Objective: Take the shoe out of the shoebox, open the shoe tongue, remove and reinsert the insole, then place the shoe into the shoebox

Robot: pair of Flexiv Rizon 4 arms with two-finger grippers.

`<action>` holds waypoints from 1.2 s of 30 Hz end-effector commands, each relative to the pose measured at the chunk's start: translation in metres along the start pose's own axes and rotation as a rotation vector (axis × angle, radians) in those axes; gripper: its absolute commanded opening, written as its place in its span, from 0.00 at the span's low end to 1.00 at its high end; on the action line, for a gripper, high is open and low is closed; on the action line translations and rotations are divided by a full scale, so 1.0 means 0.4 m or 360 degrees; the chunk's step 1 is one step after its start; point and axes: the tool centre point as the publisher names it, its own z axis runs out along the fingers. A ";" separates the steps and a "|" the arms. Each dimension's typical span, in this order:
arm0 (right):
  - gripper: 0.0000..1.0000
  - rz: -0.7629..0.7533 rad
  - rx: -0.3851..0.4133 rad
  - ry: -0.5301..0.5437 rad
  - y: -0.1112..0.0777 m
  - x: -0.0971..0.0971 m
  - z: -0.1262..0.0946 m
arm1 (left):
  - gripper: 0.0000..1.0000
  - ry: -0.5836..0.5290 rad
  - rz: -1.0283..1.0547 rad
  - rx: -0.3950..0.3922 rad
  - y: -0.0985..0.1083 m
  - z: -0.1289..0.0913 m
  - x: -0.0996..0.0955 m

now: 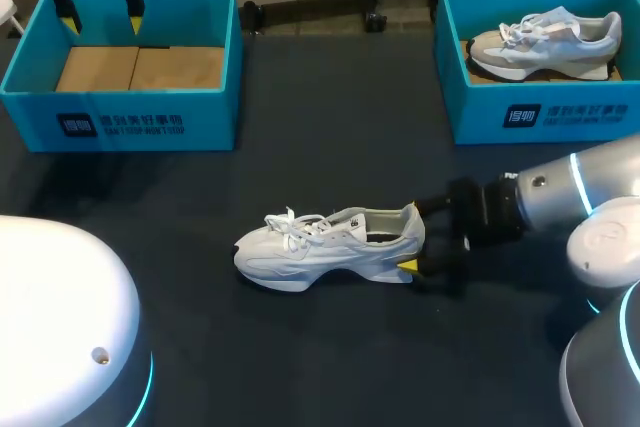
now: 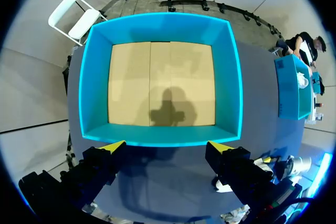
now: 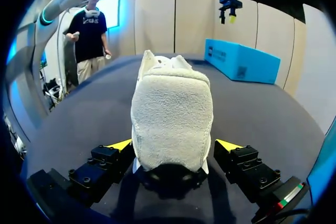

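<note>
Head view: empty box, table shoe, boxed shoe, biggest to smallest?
1. Empty shoebox.
2. White shoe on the table.
3. Boxed shoe, which looks slightly smaller but lies farther away, so this is unsure.

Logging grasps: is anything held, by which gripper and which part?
Nothing held. Right gripper open around the heel of the white shoe; left gripper open above a shoebox.

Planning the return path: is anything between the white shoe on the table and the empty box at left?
Nothing visible: only bare table between shoe and box. The left tool hangs above the box's far side, open.
</note>
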 end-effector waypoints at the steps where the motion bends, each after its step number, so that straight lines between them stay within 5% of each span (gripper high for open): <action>1: 1.00 0.0003 -0.0005 0.0018 -0.001 -0.010 0.027 | 1.00 -0.0001 0.0000 0.0000 0.001 -0.001 0.000; 15: 1.00 0.0014 -0.0001 0.0058 -0.007 -0.010 0.044 | 1.00 -0.0001 0.0000 0.0000 0.001 -0.001 0.000; 16: 0.86 0.0007 0.0000 0.0065 -0.007 -0.010 0.044 | 1.00 -0.0001 0.0000 0.0000 0.001 -0.001 0.000; 17: 0.49 0.0006 0.0000 0.0066 -0.006 -0.010 0.044 | 1.00 -0.0001 0.0000 0.0000 0.001 -0.001 0.000; 18: 0.34 0.0005 0.0000 0.0066 -0.006 -0.009 0.043 | 1.00 -0.0001 0.0000 0.0000 0.001 -0.001 0.000; 19: 0.06 0.0006 0.0000 0.0066 -0.006 -0.008 0.042 | 1.00 -0.0001 0.0000 0.0000 0.001 -0.001 0.000; 20: 0.00 0.0005 0.0000 0.0065 -0.006 -0.007 0.041 | 1.00 -0.0001 0.0000 0.0000 0.001 -0.001 0.000; 36: 0.00 -0.0010 0.0050 0.0050 -0.020 -0.009 -0.009 | 1.00 -0.0001 0.0000 0.0000 0.001 -0.001 0.000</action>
